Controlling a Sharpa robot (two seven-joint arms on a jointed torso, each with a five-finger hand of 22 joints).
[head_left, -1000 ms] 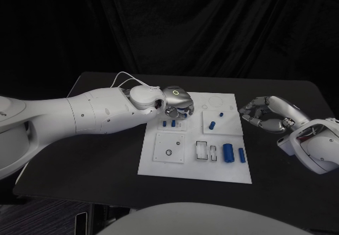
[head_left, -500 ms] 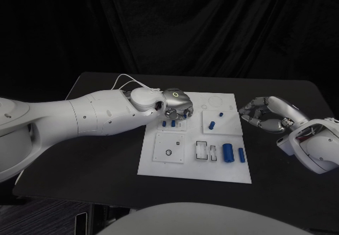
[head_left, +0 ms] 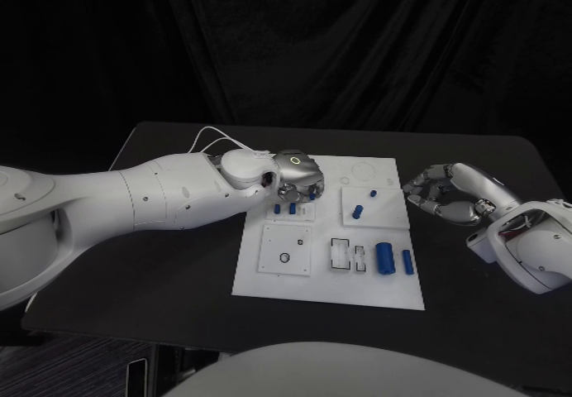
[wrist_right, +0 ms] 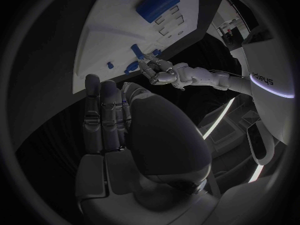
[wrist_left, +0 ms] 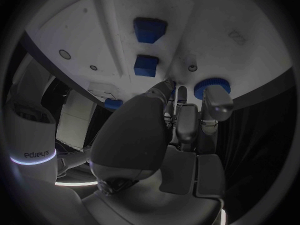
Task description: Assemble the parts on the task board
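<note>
On the black worktop (head_left: 178, 281) lies the white task board (head_left: 334, 285). The left hand (head_left: 298, 175) hangs over the board's 11 o'clock corner, fingers pointing down and pinching a small blue part (wrist_left: 211, 87) just above two blue parts (head_left: 283, 209) seated there. The right hand (head_left: 450, 193) rests off the board at 3 o'clock, fingers curled inward around nothing. Larger blue parts (head_left: 385, 256) lie toward 5 o'clock.
</note>
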